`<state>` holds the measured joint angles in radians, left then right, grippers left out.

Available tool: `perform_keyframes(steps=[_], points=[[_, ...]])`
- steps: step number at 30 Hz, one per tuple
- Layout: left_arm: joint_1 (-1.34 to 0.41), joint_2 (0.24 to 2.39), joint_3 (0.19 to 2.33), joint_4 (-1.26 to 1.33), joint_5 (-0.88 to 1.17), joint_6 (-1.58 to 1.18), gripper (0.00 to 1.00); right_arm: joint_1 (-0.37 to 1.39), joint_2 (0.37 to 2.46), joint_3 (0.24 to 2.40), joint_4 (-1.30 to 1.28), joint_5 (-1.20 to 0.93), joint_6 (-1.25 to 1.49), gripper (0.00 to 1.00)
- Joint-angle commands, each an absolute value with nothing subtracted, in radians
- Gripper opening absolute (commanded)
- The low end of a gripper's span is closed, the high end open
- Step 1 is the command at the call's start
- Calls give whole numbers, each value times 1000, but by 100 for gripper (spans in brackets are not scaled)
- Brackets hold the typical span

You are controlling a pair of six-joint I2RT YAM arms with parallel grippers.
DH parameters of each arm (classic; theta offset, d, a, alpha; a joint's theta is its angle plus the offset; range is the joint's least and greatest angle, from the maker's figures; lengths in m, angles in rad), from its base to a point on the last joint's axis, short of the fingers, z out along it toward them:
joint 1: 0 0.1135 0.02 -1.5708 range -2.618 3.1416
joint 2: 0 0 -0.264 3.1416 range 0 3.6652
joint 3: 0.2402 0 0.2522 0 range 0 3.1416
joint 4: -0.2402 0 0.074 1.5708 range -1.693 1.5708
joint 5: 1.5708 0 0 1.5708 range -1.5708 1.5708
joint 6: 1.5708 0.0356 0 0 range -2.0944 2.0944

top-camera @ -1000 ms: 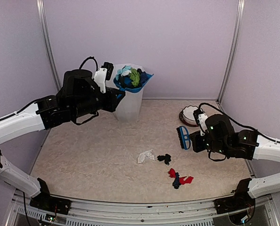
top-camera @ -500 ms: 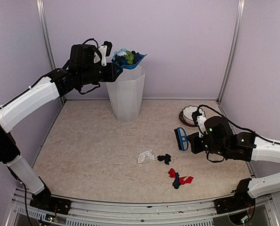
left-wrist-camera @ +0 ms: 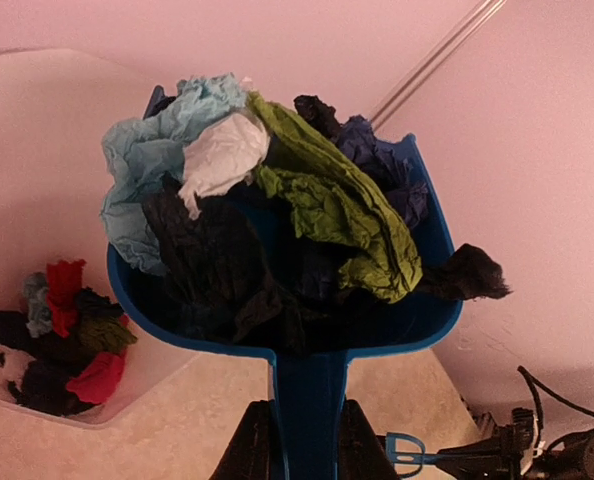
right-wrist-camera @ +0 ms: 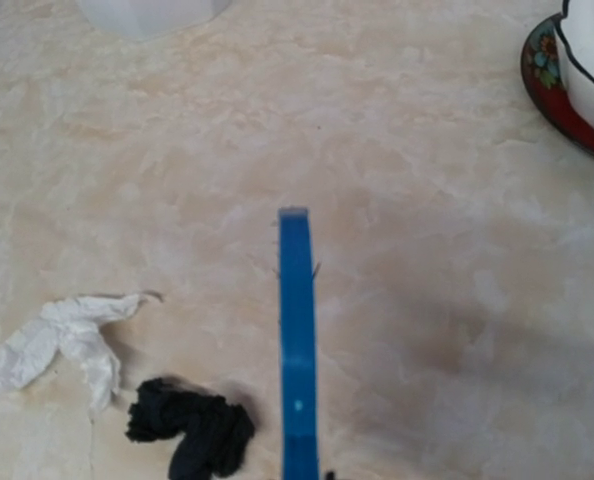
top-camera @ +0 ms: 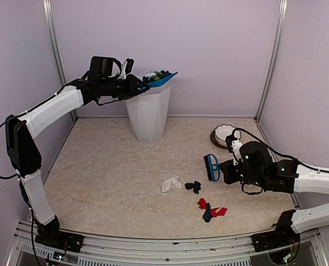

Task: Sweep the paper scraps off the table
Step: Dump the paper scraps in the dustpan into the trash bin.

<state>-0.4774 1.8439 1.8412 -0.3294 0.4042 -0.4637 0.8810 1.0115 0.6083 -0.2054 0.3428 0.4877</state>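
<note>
Top external view: my left gripper (top-camera: 132, 87), clamped on the dustpan (top-camera: 163, 79), has lifted its paper scraps (left-wrist-camera: 307, 200) above the bin (top-camera: 149, 113), undumped, while my right gripper (top-camera: 225, 166) grips the brush (top-camera: 211, 167) beside a few more on the table (top-camera: 109, 183).

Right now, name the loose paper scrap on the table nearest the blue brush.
The crumpled black paper scrap; the crumpled white scrap beside it and the red-and-black cluster lie farther from the blue plastic brush.
</note>
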Motion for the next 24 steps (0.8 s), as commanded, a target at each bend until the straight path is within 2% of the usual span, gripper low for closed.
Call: perform_keyframes(steps=[1,6,14,24], points=[[-456,1871,1865,-223,595,-626,0,869,1002,601,-160,332,498,0],[-433,1891,1830,-80,712,-829,0,869,1000,592,-149,318,512,0],[-405,1916,1698,347,828,-1281,0,869,987,585,-151,311,528,0],[-394,2005,1629,783,802,-1694,0,869,979,590,-150,302,544,0]])
